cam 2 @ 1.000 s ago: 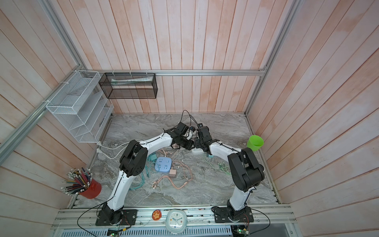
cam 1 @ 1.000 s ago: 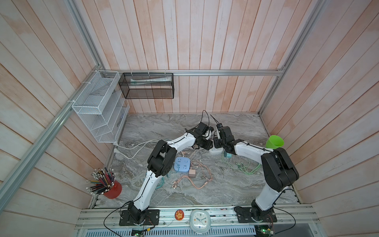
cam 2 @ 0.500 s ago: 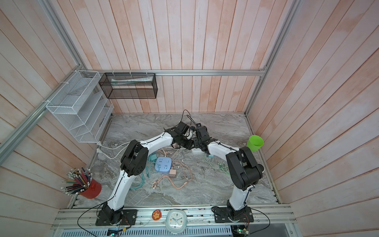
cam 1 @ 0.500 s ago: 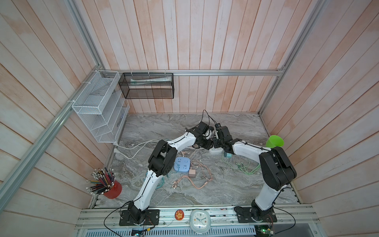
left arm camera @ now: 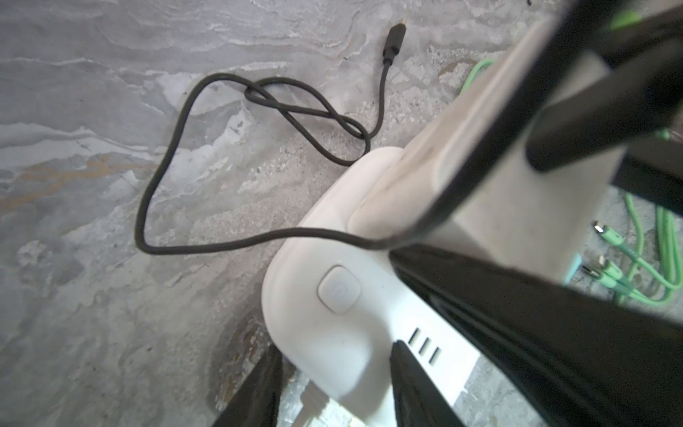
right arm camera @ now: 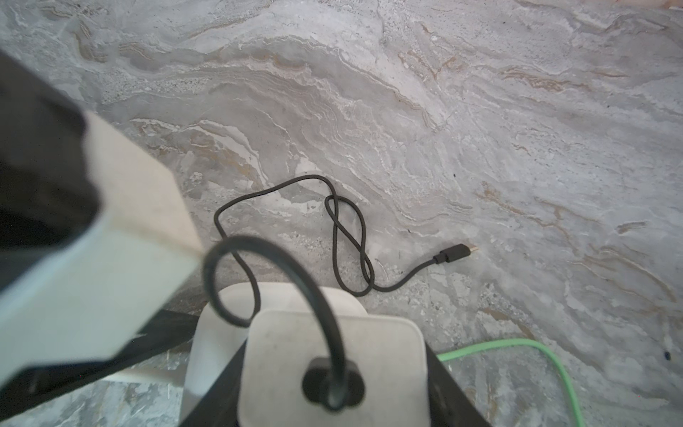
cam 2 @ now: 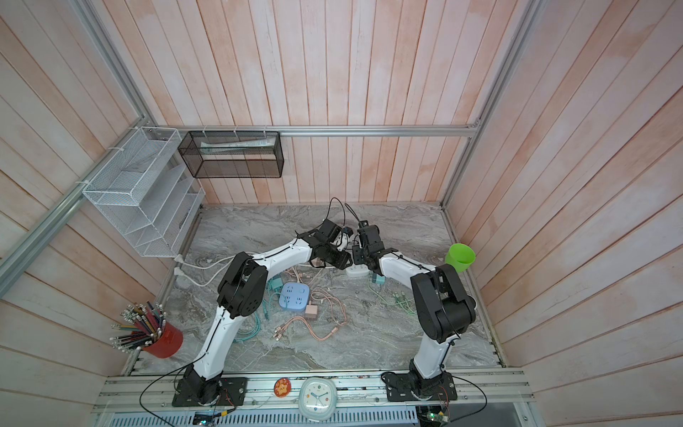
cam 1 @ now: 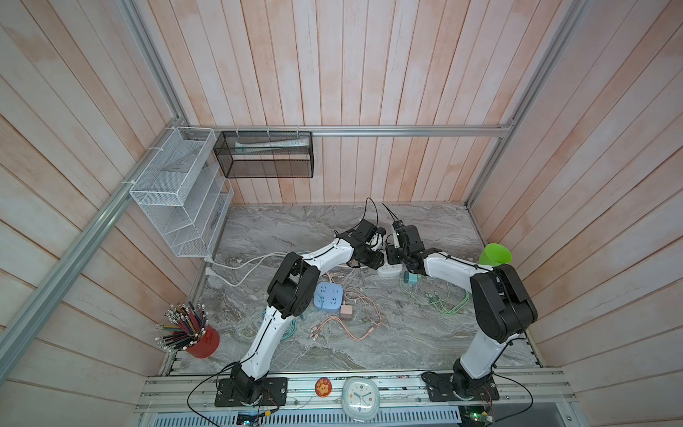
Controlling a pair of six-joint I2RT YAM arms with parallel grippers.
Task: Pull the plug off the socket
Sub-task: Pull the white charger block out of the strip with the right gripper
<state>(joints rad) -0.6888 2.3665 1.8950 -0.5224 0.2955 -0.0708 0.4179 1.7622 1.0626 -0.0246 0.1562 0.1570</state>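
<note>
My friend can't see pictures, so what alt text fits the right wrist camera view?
The right gripper clamps a white square charger plug standing on a white plastic power strip. Its thin black cable loops over the grey marble table.

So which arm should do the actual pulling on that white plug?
Probably the right: the right gripper has its fingers on either side of the plug, while the left gripper sits low at the power strip, seemingly steadying it.
</note>
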